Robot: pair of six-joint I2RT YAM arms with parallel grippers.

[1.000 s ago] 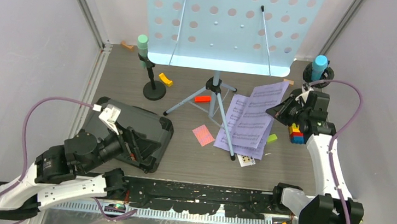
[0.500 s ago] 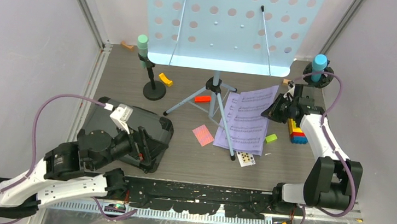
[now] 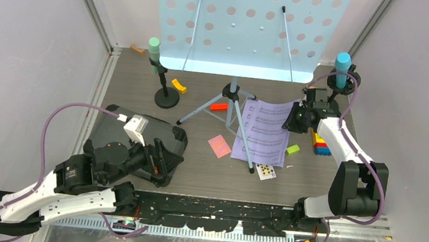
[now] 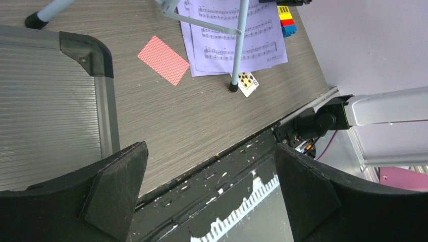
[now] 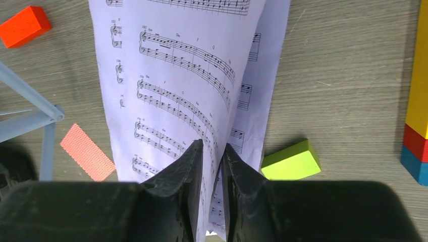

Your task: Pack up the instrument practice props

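Observation:
The pale blue perforated music rack [image 3: 242, 29] stands on its tripod legs [image 3: 232, 99] at the back centre. Lilac sheet-music pages [image 3: 264, 135] lie on the table under one tripod leg. My right gripper [image 3: 291, 121] is at their far right corner. In the right wrist view its fingers [image 5: 212, 146] stand slightly apart, with a raised fold of a page [image 5: 171, 60] between them. A green microphone [image 3: 154, 50] stands on a black round-based pole [image 3: 166, 98], a blue one [image 3: 342, 65] at the back right. My left gripper [image 3: 158, 154] hangs wide open and empty [image 4: 209, 176] beside the black case.
A black ribbed case [image 3: 140, 131] lies closed at the left. A red-backed playing card [image 3: 219, 146] and a face-up card [image 3: 265, 171] lie near the pages. Small blocks are scattered: lime [image 5: 290, 161], orange-red [image 5: 24, 25], a stacked column [image 3: 320, 143].
My right gripper moved down, and the lifted pages now lie flatter; its fingers have parted a little. The left arm shifted slightly right over the case's near corner.

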